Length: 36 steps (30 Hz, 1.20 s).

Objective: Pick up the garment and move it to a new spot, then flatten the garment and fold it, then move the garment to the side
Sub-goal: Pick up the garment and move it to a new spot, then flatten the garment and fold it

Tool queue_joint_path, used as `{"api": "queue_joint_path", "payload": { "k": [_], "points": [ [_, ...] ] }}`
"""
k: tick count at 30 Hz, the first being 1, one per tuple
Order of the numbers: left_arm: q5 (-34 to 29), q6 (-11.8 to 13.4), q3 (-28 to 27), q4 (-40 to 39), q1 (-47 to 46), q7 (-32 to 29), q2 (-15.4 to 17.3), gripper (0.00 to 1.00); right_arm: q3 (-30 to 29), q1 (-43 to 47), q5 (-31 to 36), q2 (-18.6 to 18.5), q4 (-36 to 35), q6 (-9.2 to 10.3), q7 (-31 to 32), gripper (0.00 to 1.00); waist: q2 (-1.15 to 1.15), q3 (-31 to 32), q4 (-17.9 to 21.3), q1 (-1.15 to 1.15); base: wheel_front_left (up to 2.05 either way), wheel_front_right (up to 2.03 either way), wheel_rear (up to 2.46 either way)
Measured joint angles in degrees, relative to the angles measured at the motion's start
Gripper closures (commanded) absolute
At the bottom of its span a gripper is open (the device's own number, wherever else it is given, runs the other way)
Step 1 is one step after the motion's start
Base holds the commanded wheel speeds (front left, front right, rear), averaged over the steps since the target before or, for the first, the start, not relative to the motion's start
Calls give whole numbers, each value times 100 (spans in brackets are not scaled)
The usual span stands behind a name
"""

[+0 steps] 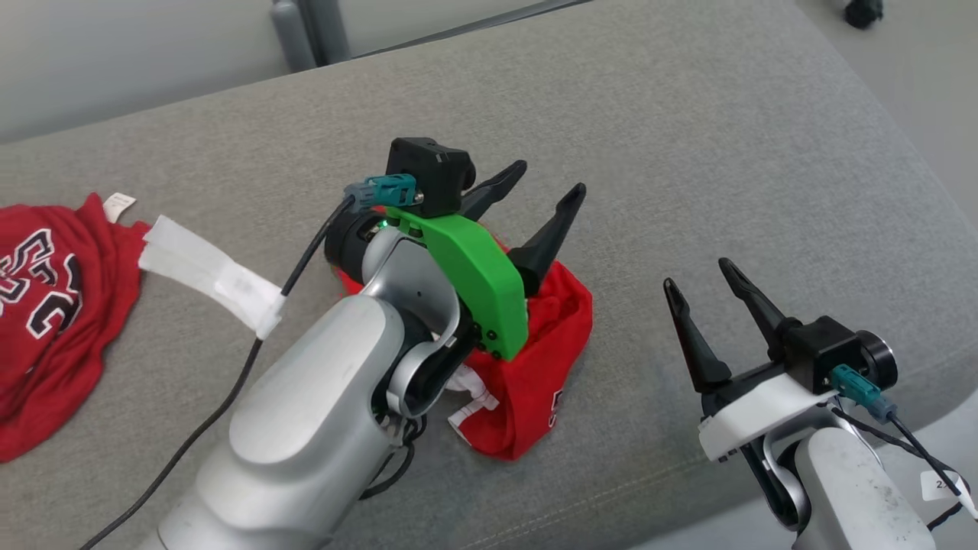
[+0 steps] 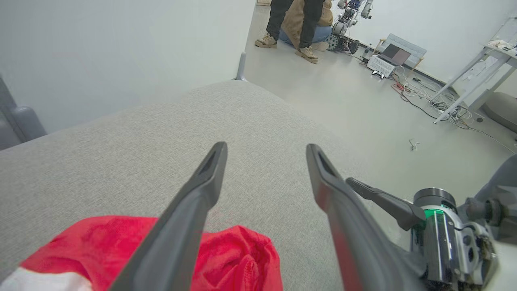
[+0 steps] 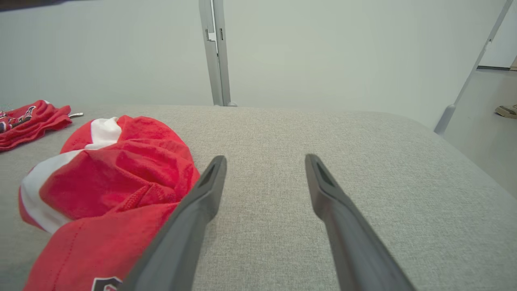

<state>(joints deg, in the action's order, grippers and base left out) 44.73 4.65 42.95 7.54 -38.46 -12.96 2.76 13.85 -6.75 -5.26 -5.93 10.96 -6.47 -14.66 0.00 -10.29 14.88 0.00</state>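
While garment (image 1: 554, 344) lies crumpled near front edge of grey cushion (image 1: 688, 137), left gripper (image 1: 550, 177) hangs above it, jaws wide, empty; likely set-down at new spot. Right gripper (image 1: 697, 273) beside, jaws wide, placed to help flatten. 2nd red garment (image 1: 46, 305) well apart, left.

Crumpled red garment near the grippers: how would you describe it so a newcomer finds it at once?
On the grey cushion, look near its front edge, beneath the left gripper. There lies a bunched red garment with white trim. Unlike the second red garment far left, it is heaped, not spread.
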Motion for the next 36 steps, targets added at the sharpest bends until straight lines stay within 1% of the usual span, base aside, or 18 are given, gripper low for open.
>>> {"api": "queue_joint_path", "payload": {
  "k": [2,8,11,17,18,24,30,36],
  "points": [
    [-46,52,-55,43,149,60,118,0,35,39,42,1,-53,0,0,0,0,50,-139,0,0,0,0],
    [-352,155,-268,325,988,394,835,0,260,52,218,-8,-229,-2,0,0,0,206,-578,0,0,0,0],
    [-444,196,-364,335,1319,613,1028,0,423,82,292,-35,-293,-5,0,0,0,280,-807,0,0,0,0],
    [-534,201,-572,309,1993,1094,1154,0,902,166,379,-10,-255,-9,0,0,0,418,-1269,0,0,0,0],
    [-534,201,-572,309,1993,1094,1154,0,902,166,379,-10,-255,-9,0,0,0,418,-1269,0,0,0,0],
    [-568,220,-862,296,2477,1526,1283,0,1214,454,381,13,163,-58,1,0,0,551,-1695,0,0,0,0],
    [-593,220,-1077,132,2786,1813,1374,0,1236,682,377,-11,608,-58,1,0,0,671,-2069,0,0,0,0],
    [-619,221,-1202,-43,2960,1965,1474,0,1074,706,371,-91,979,-57,5,0,0,724,-2366,0,0,0,0]
  ]
}}
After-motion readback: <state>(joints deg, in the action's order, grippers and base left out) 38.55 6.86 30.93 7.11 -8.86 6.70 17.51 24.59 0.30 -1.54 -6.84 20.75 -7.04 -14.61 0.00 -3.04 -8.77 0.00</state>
